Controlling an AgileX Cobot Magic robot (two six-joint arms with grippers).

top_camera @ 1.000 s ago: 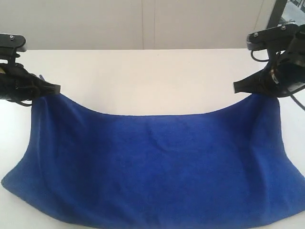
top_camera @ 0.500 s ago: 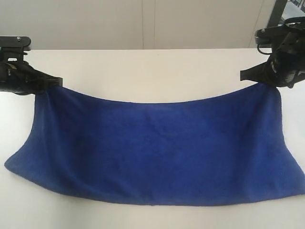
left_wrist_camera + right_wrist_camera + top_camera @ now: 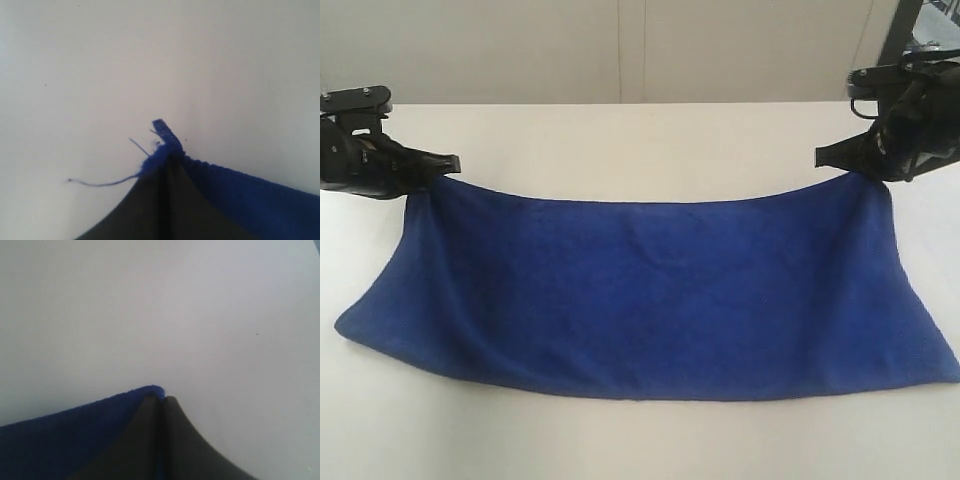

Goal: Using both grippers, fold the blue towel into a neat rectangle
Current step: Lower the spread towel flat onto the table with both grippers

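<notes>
Over the last sec both arms have dragged the blue towel (image 3: 650, 290) back across the table (image 3: 620, 135). Its near hem, cut off by the frame before, now lies fully in the ext. view, and the held edge sags less betw. its two corners. L pincer (image 3: 448, 162) is closed tight on the left corner and R pincer (image 3: 825, 157) likewise on the right one, each holding its corner slightly up while the rest trails on the table. Prob. the cloth is nearly pulled flat & straight; no fold made yet.
</notes>
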